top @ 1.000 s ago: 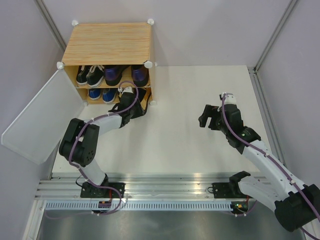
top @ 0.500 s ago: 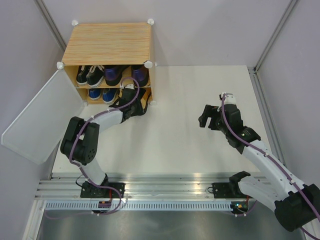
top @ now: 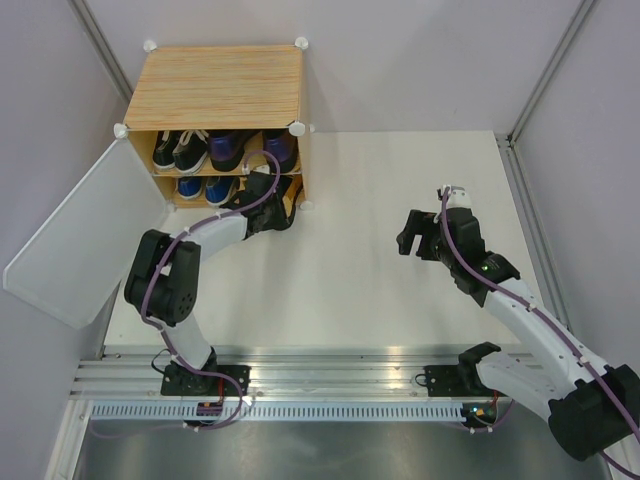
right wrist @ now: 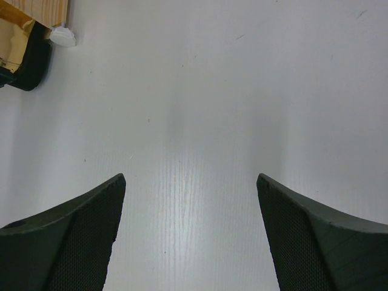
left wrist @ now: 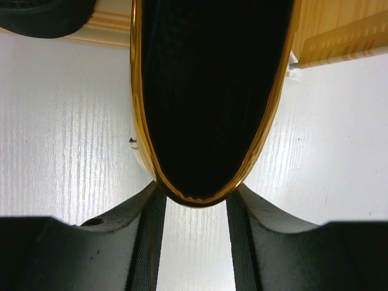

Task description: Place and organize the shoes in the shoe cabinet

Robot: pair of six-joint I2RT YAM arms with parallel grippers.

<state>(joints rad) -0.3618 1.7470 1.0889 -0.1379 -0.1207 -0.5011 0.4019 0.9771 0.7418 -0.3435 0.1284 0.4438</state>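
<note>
Centrally, the gold heel (left wrist: 209, 103) is shown from above, its dark opening and shiny rim filling the left wrist view. My left gripper (left wrist: 194, 203) is closed about halfway onto its rear end, one finger on each side. The shoe points into the right half of the lower shelf (top: 205, 204) of the shoe cabinet (top: 215, 90), which stands at the far left corner of the tabletop (top: 400, 180). The blue sneakers (top: 203, 187) lie to the left on the same shelf. Above them are the black sneakers (top: 180, 150) and the purple heels (top: 245, 148). The door (top: 80, 235) hangs wide open off the cabinet's left edge. My right gripper (right wrist: 191, 182) hovers over bare tabletop well apart from the cabinet, jaws wide and holding nothing.

Likely hazards: the shoe runs close to the cabinet's right wall and its white corner connector (left wrist: 292, 60), so a small drift right could snag it or shove the cabinet. The glossy surface may let the shoe slip or twist in my grip. A drift left could nudge the blue sneakers. Whether the second gold heel is already shelved I cannot tell.
</note>
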